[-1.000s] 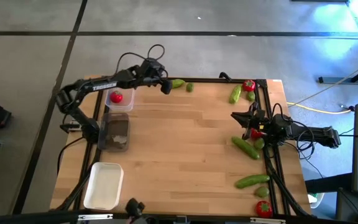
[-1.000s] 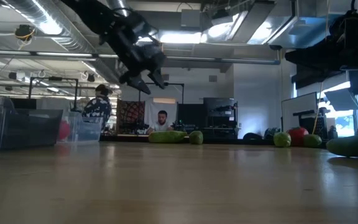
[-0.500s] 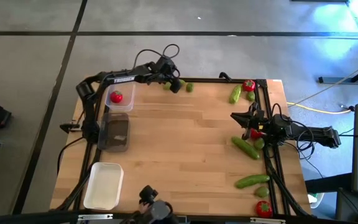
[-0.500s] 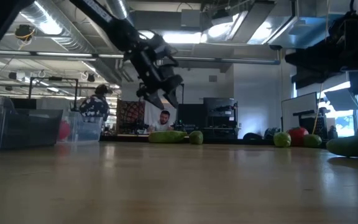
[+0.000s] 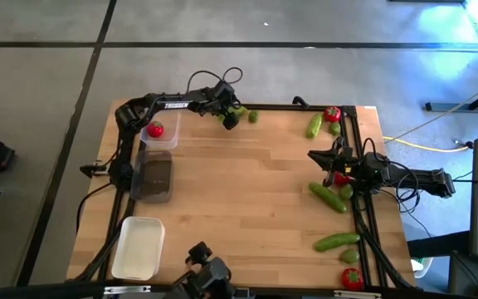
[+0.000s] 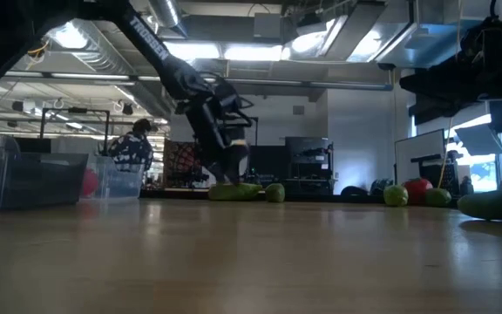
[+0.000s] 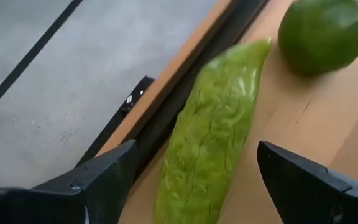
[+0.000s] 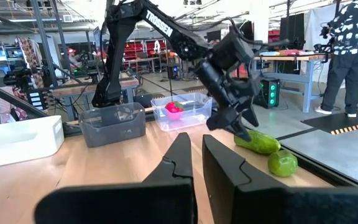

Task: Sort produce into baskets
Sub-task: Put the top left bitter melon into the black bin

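Green, ridged: cucumber point(image 7: 213, 137) at the worktop's point(image 5: 247, 199) far edge, lying lengthwise between the fingers point(image 7: 101, 180) of the left end effector point(image 5: 229, 116), which is spread wide on either side of it and grips nothing yet. One lime point(image 7: 322, 34) sits just beyond the cucumber's tip.

Step in hand (a judgement): the reach for this cucumber, grasp not yet made. The next move calls for a little more descent, a closing across the cucumber's width, a lift clear of the lime and the edge rail, then a carry to a bin.

Right end effector point(image 5: 315, 155): idle over its own side of the worktop, fingers point(image 8: 185, 162) close together with a narrow gap, nothing held; tomato point(image 5: 341, 177) and cucumber point(image 5: 328, 197) beside it.

Count, from the high view:
- Bins, three: clear bin point(image 5: 159, 135) near the left end effector, holding one tomato point(image 5: 155, 129); dark clear bin point(image 5: 154, 179) further back along the arm (contents unclear); white bin point(image 5: 139, 247), farthest from it.
- Tomatoes, four: one binned, three on the right arm's side.
- Cucumbers, four: one under the left end effector, three on the right arm's side.
- Limes, at least four (small; some partly hidden by the right arm).
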Available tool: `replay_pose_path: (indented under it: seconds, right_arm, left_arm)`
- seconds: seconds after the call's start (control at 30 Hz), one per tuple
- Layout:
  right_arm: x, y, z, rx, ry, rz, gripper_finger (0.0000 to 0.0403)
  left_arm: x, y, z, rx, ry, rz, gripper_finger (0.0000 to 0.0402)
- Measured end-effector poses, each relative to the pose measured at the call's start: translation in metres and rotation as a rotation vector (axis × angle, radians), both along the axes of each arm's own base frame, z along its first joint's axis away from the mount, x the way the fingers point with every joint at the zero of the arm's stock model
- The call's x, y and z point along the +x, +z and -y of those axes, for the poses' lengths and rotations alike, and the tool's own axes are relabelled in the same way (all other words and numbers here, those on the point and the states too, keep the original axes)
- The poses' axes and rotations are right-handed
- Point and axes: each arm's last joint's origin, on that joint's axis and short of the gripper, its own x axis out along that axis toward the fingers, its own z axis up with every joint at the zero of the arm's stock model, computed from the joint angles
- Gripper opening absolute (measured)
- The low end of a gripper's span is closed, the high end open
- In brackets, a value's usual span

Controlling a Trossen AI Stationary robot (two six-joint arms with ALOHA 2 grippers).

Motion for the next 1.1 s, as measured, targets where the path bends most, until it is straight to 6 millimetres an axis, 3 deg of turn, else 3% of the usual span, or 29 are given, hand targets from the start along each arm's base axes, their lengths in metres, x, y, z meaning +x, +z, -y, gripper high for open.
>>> replay_pose_path:
  seconds: [0.6,0.83,1.1]
  right_arm:
    - [0.0,0.0,0.0,0.0,0.0,0.0,0.0019]
    - [0.0,0.0,0.0,-0.001,0.0,-0.001,0.0019]
    - [0.0,0.0,0.0,-0.001,-0.001,-0.002,0.0019]
  left_arm:
    - [-0.013,-0.006,-0.006,-0.026,-0.005,-0.07,0.0324]
    - [-0.018,-0.015,-0.003,-0.041,-0.004,-0.089,0.0272]
    - [-0.015,-0.016,0.001,-0.026,-0.037,-0.092,0.0184]
